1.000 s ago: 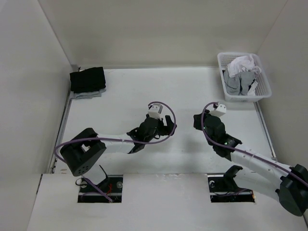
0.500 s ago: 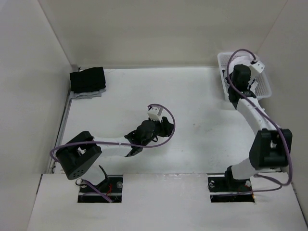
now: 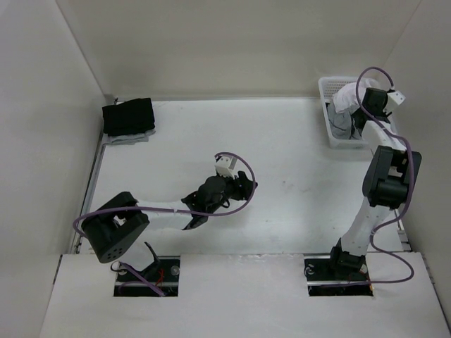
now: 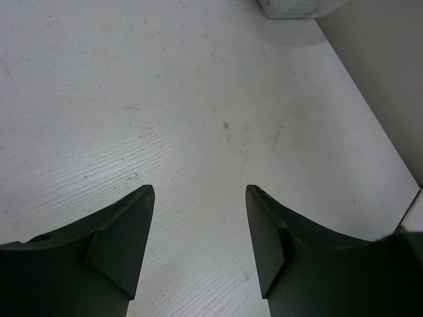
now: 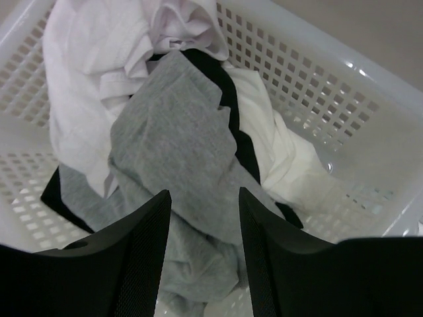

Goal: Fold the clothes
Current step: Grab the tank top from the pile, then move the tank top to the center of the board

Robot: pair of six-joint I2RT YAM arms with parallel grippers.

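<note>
**Q:** Where does the plain mid-grey garment of thin, soft fabric (image 5: 173,142) lie?

**A:** It lies crumpled in the white perforated plastic basket (image 5: 301,76) at the table's far right corner. It is heaped between a rumpled white cloth garment (image 5: 92,63) and a black garment (image 5: 232,109) whose edge shows along its side.

**Q:** And the right gripper (image 5: 203,195)?

**A:** It hangs directly above the mid-grey garment, its two black fingers parted, with grey fabric visible in the gap. Nothing is pinched. Whether the tips touch the cloth cannot be told.

**Q:** The left gripper (image 4: 198,191)?

**A:** It is low over the scuffed white table top (image 4: 198,79) near the middle, well apart from the basket. Its jaws stand moderately wide and hold nothing.

**Q:** Anything else on the surface?

**A:** A folded stack of black cloth (image 3: 128,115) sits at the far left corner, beside the white wall.
</note>
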